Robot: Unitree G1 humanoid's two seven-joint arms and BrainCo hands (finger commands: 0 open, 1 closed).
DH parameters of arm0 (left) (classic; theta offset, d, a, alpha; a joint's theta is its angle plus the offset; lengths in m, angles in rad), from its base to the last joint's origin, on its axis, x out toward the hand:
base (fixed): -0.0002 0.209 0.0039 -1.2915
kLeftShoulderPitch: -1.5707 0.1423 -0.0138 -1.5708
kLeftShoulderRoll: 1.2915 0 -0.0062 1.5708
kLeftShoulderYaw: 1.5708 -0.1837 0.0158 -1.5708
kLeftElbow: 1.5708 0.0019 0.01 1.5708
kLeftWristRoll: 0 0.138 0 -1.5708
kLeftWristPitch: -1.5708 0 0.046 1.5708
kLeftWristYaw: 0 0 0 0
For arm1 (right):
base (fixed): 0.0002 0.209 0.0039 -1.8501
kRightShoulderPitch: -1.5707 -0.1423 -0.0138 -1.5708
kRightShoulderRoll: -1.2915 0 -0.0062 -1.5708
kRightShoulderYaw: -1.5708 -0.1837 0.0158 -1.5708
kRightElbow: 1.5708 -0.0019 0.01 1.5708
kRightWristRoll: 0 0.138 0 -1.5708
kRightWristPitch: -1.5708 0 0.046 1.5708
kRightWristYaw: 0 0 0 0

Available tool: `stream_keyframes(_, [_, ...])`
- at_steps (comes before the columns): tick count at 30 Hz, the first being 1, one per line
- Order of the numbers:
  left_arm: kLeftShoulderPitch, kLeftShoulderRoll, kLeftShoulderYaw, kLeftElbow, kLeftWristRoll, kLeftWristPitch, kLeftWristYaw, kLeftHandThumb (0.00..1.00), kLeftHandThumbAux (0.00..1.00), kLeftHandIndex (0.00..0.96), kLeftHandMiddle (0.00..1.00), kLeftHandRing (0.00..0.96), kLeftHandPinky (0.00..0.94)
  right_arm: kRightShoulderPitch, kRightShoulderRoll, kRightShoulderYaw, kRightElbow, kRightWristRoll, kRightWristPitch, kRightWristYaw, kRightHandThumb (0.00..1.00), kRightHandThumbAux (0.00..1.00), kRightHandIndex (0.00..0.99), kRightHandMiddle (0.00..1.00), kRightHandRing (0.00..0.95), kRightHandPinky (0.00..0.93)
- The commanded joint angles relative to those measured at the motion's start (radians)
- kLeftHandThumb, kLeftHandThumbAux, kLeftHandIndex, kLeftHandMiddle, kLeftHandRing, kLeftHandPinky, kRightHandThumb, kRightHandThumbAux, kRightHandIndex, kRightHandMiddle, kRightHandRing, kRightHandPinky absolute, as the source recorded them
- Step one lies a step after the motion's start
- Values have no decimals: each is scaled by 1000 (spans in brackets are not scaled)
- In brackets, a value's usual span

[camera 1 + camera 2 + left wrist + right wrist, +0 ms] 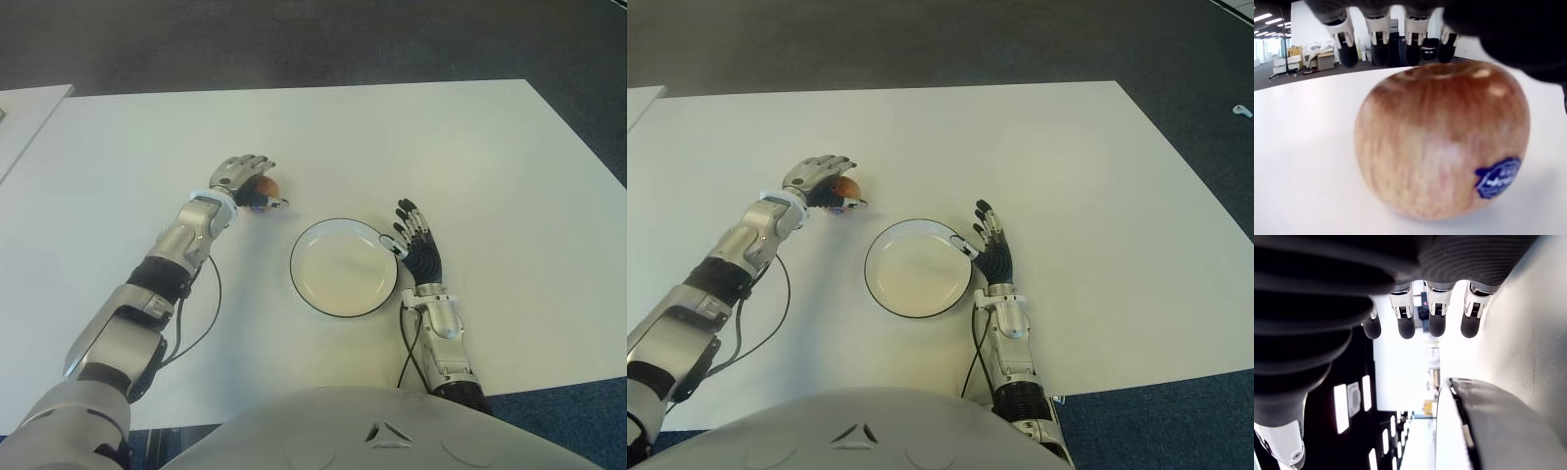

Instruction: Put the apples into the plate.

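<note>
Apple (pixel 1442 142), round, streaked red with a blue sticker, sits on our smooth white table (pixel 441 147) under our left hand (pixel 243 176), fingers (pixel 1378 41) arched over it, not gripping. Our right hand (pixel 416 240) lies beside the round plate (pixel 333 299), fingers spread.

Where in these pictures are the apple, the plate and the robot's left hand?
apple (pixel 1442 142): left wrist view, middle of its reddish skin.
plate (pixel 338 269): left eye view, bare cream centre.
left hand (pixel 241 174): left eye view, back of the hand, over the apple.
</note>
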Motion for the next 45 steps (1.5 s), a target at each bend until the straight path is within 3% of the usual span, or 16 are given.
stream_keyframes(1, [-19, -20, -23, 58, -3, -3, 40, 345, 232, 0, 0, 0, 0, 35, 1, -7, 80, 2, 43, -1, 145, 625, 0, 0, 0, 0])
stream_keyframes(16, [-52, -54, -63, 185, -17, -27, 122, 341, 251, 0, 0, 0, 0, 13, -3, -21, 118, 12, 17, 12, 148, 600, 0, 0, 0, 0])
stream_keyframes(18, [-60, -74, -79, 271, -15, -42, 168, 339, 254, 0, 0, 0, 0, 10, -3, -24, 120, 12, 17, 9, 151, 598, 0, 0, 0, 0])
stream_keyframes(23, [-64, -79, -88, 290, -24, -45, 184, 341, 263, 0, 0, 0, 3, 3, -6, -29, 131, 8, 12, 6, 156, 603, 0, 0, 0, 0])
stream_keyframes(26, [-68, -93, -105, 365, -21, -57, 220, 345, 269, 0, 0, 0, 2, 1, -8, -30, 134, 4, 9, 5, 158, 608, 0, 0, 0, 0])
stream_keyframes(45, [-88, -130, -213, 543, 0, -39, 312, 368, 319, 5, 0, 0, 14, -26, -25, -52, 159, 22, 10, 14, 160, 628, 0, 0, 0, 0])
